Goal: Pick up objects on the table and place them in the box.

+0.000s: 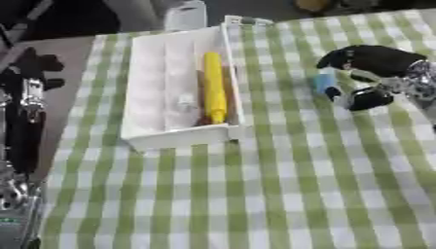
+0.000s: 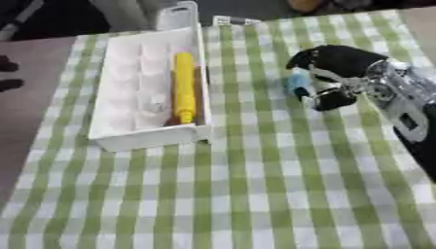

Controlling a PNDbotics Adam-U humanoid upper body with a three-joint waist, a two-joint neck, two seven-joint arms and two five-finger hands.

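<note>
A small blue object is at the fingertips of the right hand, above the checked cloth, right of the white box.

The right hand is blurred, so its fingers run together into a dark mass; its arm is cut off by the right edge at about 3 o'clock. A small light-blue thing sits at the hand's fingertips, half hidden by them, too blurred to name or to tell whether it is held or only touched. In the white box, a reddish-brown thing lies mostly hidden behind the yellow stick, and a small pale thing on the box floor is too faint to make out. At 9 o'clock in the left eye view, a dark arm with silver parts is cut off by the left edge, its hand visible.
</note>
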